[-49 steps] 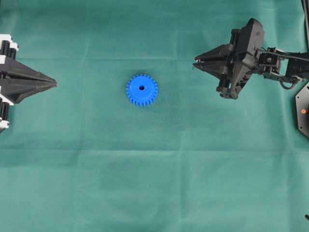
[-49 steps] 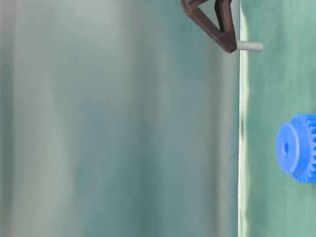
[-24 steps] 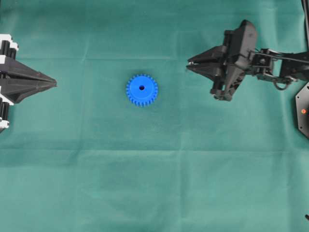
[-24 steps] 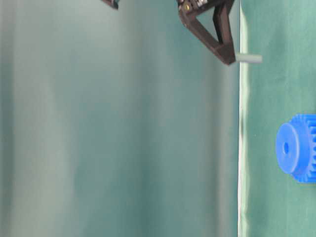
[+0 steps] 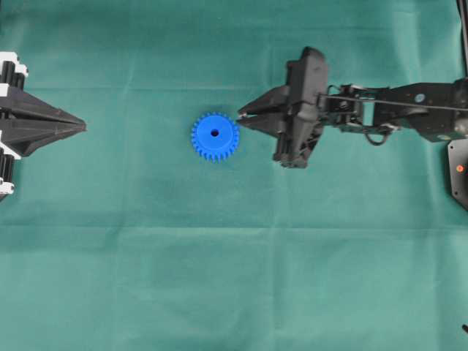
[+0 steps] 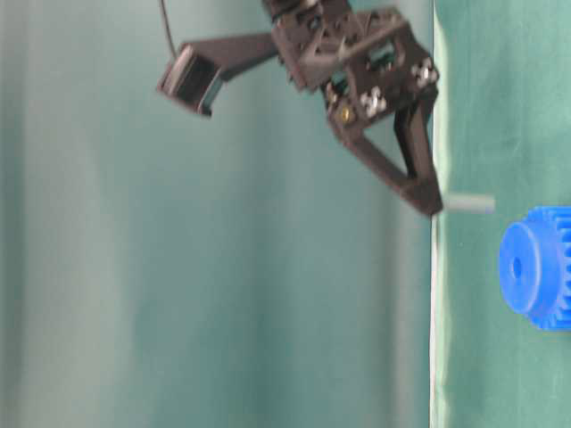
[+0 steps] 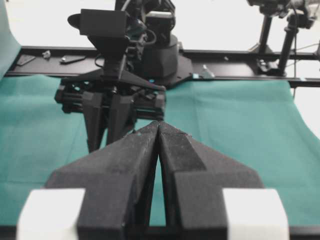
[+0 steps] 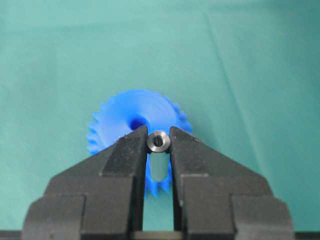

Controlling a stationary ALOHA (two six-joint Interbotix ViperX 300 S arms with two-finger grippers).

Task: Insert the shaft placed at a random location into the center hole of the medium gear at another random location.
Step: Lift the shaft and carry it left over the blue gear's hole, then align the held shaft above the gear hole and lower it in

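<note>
The blue medium gear (image 5: 215,137) lies flat on the green cloth, its center hole (image 5: 215,133) facing up. My right gripper (image 5: 240,117) hovers just off the gear's right rim, shut on the silver shaft (image 8: 159,141). The shaft hangs upright from the fingertips, its lower end pointing at the cloth (image 6: 470,203). In the right wrist view the shaft sits just short of the center hole (image 8: 136,121), over the gear (image 8: 125,107). From table level the gear (image 6: 535,267) lies below and past the shaft tip. At the far left, my left gripper (image 5: 82,127) rests shut and empty, its fingertips touching (image 7: 158,124).
A black base plate (image 5: 459,168) sits at the right edge of the cloth. The right arm's links (image 5: 395,110) stretch across the upper right. A black rail (image 7: 240,70) runs behind the cloth in the left wrist view.
My right gripper has carried the shaft leftwards across the cloth, from well right of the gear to just beside its rim. The left gripper and the gear have not moved.
</note>
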